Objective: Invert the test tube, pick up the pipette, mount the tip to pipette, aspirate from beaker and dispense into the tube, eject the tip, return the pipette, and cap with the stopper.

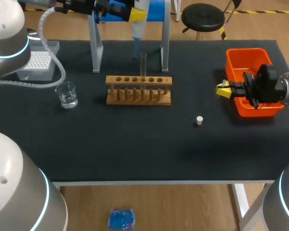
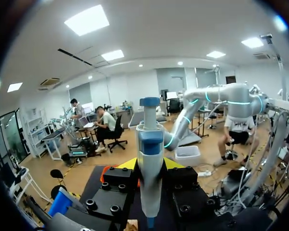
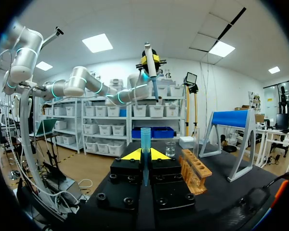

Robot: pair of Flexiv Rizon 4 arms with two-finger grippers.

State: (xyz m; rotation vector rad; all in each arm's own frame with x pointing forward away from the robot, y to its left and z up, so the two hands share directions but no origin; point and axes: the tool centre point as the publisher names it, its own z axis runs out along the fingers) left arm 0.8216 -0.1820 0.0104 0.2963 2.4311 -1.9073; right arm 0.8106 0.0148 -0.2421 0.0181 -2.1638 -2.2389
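The pipette (image 1: pixel 137 24) is clamped by the left gripper (image 2: pixel 150 166) near its stand (image 1: pixel 96 48), behind the rack (image 1: pixel 138 81). A blue tip (image 3: pixel 145 137) is pinched by the right gripper (image 3: pixel 145 155) beside the orange bin (image 1: pixel 241 55); it should be carried fully over the bin before release.

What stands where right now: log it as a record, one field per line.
left gripper: shut on the pipette, held high behind the rack
right gripper: shut on a blue tip, beside the orange bin
test tube: upright in the rack
beaker: on the table, clear liquid inside
stopper: loose on the table, apart from the rack
tip box: table's left rear corner
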